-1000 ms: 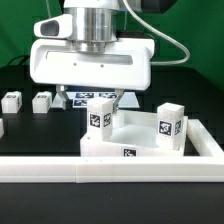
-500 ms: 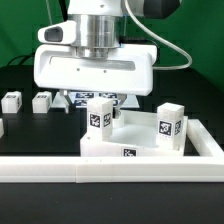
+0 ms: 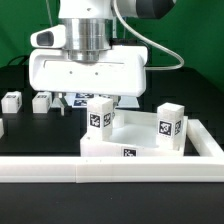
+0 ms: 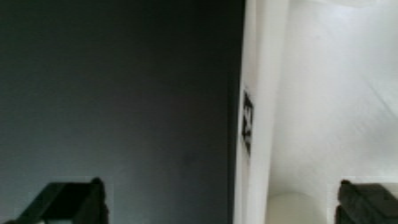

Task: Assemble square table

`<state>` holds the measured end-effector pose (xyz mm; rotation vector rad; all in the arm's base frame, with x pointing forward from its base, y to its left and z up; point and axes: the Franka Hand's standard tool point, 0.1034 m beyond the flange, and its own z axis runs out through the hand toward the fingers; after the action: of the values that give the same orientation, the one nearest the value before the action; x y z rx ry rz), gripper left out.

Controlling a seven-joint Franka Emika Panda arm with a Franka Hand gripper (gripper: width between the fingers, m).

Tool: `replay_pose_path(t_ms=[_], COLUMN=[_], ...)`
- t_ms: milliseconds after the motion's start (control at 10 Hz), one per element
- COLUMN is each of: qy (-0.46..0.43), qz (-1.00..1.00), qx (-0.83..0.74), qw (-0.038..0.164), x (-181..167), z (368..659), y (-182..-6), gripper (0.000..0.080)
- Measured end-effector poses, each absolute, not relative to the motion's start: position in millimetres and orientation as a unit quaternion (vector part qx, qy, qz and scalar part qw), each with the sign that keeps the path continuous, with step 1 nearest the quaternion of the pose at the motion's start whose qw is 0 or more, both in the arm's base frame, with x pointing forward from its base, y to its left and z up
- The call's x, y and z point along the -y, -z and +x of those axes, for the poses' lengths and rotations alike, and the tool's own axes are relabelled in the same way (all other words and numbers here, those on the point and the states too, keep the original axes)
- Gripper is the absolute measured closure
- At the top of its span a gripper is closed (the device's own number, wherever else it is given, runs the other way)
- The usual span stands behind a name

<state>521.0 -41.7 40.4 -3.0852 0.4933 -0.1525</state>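
The black table point(image 3: 30, 145) carries everything, with the long white L-shaped border rail point(image 3: 110, 171) along its front edge and turning back at the exterior view's right. The square table top point(image 3: 105, 148) lies inside that corner, rim up, touching or just beside the rail.

The gripper point(image 4: 217, 203) hangs above and behind the top. The wrist view shows its two dark fingertips point(image 4: 71, 202) spread wide with only dark table and a white surface point(image 4: 320, 100) between them, so the jaws are apart and hold nothing. That white surface has a tag seen edge-on point(image 4: 247, 122). It is probably a side of the top or a leg face, but the view is too close and blurred to say which.

Two legs stand upright on the top: the first upright leg point(image 3: 99, 115) at its corner on the exterior view's left, and the second upright leg point(image 3: 170, 125) on the exterior view's right. Whether either is fully seated cannot be told. Two loose legs point(image 3: 12, 101) point(image 3: 42, 101) sit well apart from the top, on the exterior view's left, with the marker board point(image 3: 72, 100) flat behind.

The job looks about half done. The step in hand seems to be lining up for a grasp. To do it well, centre the open jaws squarely over one leg, come down straight and clear of the rim, and close on flat opposite faces so the leg cannot twist or tip.
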Motion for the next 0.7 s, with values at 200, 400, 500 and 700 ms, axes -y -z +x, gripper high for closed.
replay_pose_path(t_ms=[200, 400, 500, 700], qy=[0.05, 0.063, 0.069, 0.072], qz=[-0.986, -0.987, -0.987, -0.987], qx=[-0.157, -0.148, -0.144, -0.142], qw=[0.011, 0.001, -0.004, -0.005], x=[40, 41, 38, 31], z=[521, 521, 519, 517], y=[-39.6, -33.3, -29.0, -25.3], gripper=[0.015, 0.015, 0.015, 0.015])
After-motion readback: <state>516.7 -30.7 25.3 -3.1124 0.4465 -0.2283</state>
